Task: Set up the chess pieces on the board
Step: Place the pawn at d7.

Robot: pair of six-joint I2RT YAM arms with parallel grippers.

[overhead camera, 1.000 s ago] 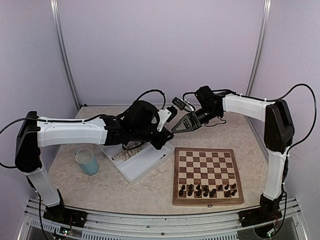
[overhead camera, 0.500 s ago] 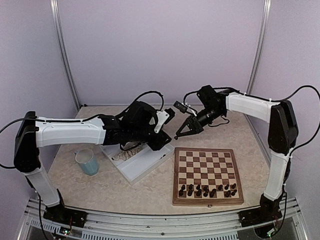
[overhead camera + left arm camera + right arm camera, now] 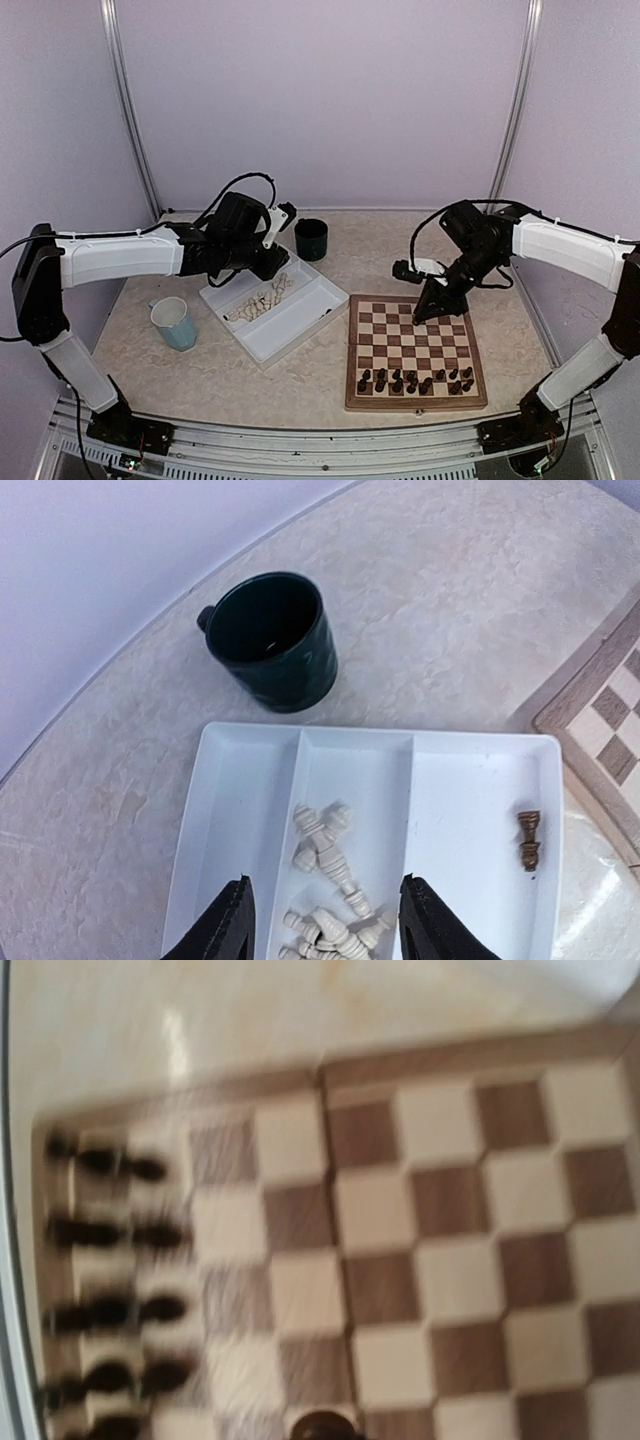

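Lab rig: plain walls (image 3: pixel 320 100), alu frame (image 3: pixel 128 110).

We take the table (image 3: pixel 250 385) as reference: a beige, marble-patterned top. Behind it stands a plain pale lilac back wall (image 3: pixel 320 100). Matching side walls (image 3: pixel 50 120) close its left and right. Two aluminium posts (image 3: pixel 125 110) rise at its far corners (one per corner). A metal rail (image 3: pixel 320 440) runs along its near edge. Lighting is even.

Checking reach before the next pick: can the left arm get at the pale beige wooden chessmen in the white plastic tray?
Probably yes. The left claw hangs open right above the pale beige wooden chessmen lying in the middle compartment of the white plastic tray, with nothing between them.
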